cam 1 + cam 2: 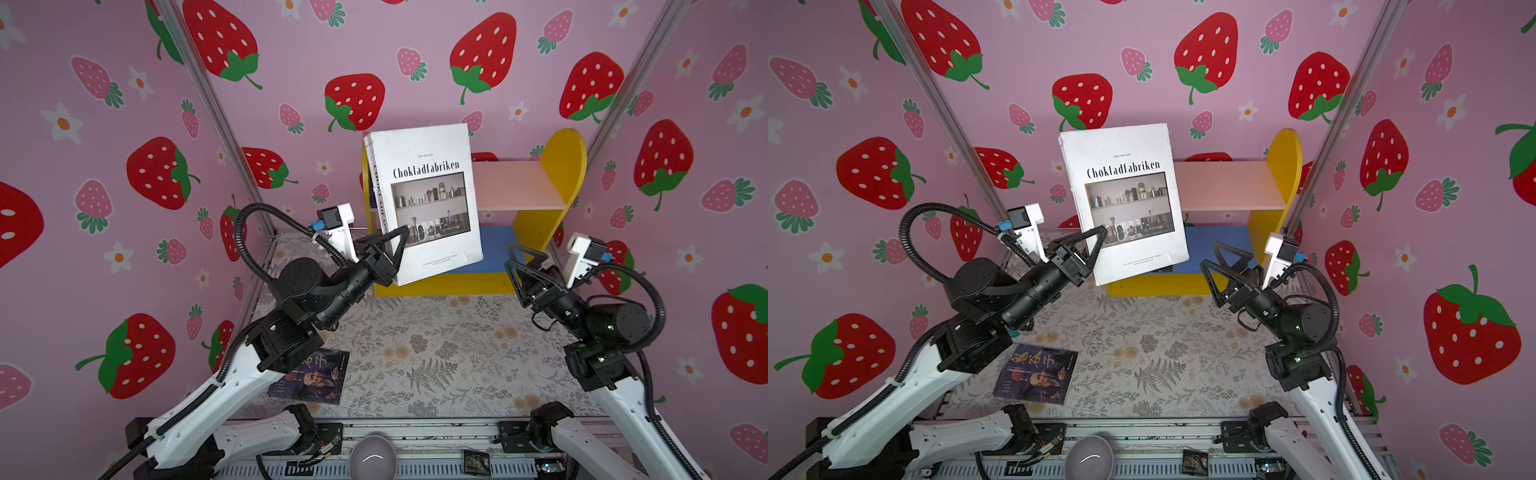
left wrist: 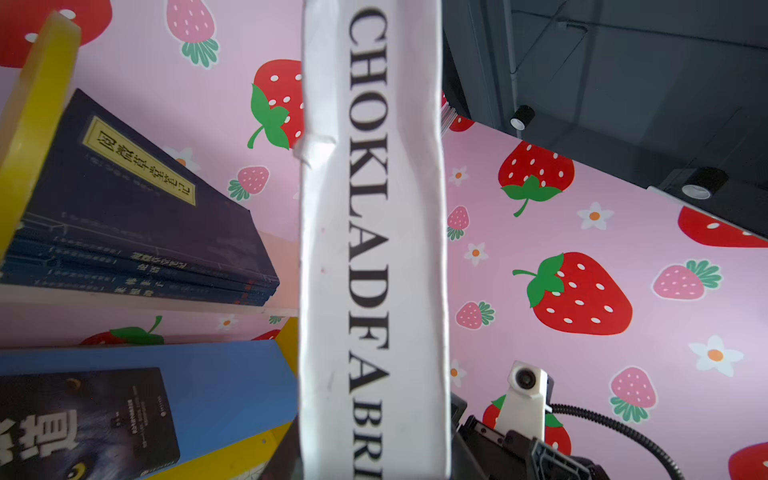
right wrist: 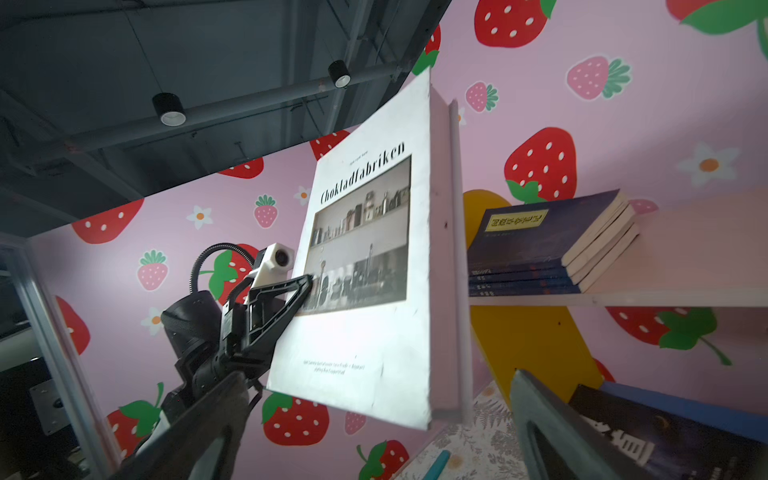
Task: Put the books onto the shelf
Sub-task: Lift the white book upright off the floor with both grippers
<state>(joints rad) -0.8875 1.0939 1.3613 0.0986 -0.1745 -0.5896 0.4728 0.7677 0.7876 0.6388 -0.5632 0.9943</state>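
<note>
Strawberry-print walls (image 1: 124, 166), floral-cloth table (image 1: 436, 353). Portrait book (image 1: 311, 378) flat, well nearer than L gripper (image 1: 397, 239), which clamps white Chokladfabriken book (image 1: 432, 195) by spine, upright, airborne, just short of shelf (image 1: 565, 166). Navy stack (image 2: 137, 216) on pink board (image 1: 515, 183) beyond the grip: go in beside it, slow, I'd say. R gripper (image 1: 513, 257) wide open, empty, near book's free edge: could steady it.
</note>
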